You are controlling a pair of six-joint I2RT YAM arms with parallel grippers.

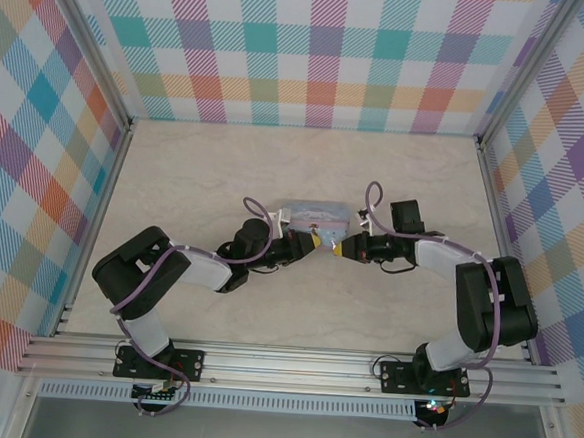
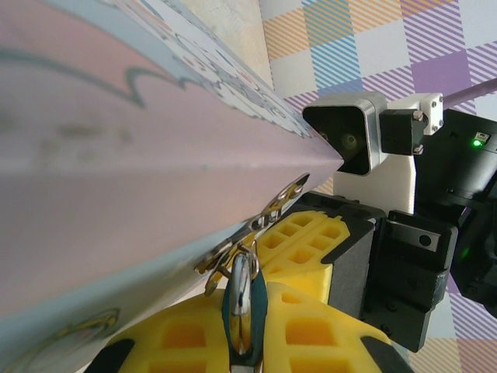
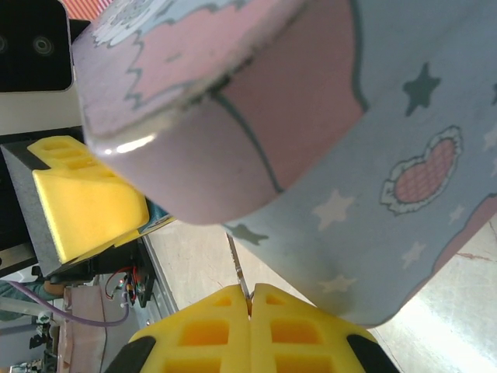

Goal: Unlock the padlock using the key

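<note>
A small dark-bodied metal padlock with a silvery face hangs from the thin silvery hasp on the near side of a pale blue cartoon-printed tin box, which stands about midway across the marbled beige tabletop, well clear of every edge. The left gripper has its yellow fingers drawn narrow and appears to pinch the padlock by its flat sides. The right gripper is fully closed, with a thin dark metal key standing out of the seam between its pads like a sliver. In the overhead view the two fingertips almost meet just in front of the tin. Both task pieces look stiff, light and slick. The padlock probably swings on its hasp unless it is held by the body, so a grip on the flat faces suits it, leaving the keyhole end free. The key is best gripped at its head. It is so thin that it could twist or slip between soft pads if pushed in off-axis. There is one padlock, one key, one tin and one hasp.
</note>
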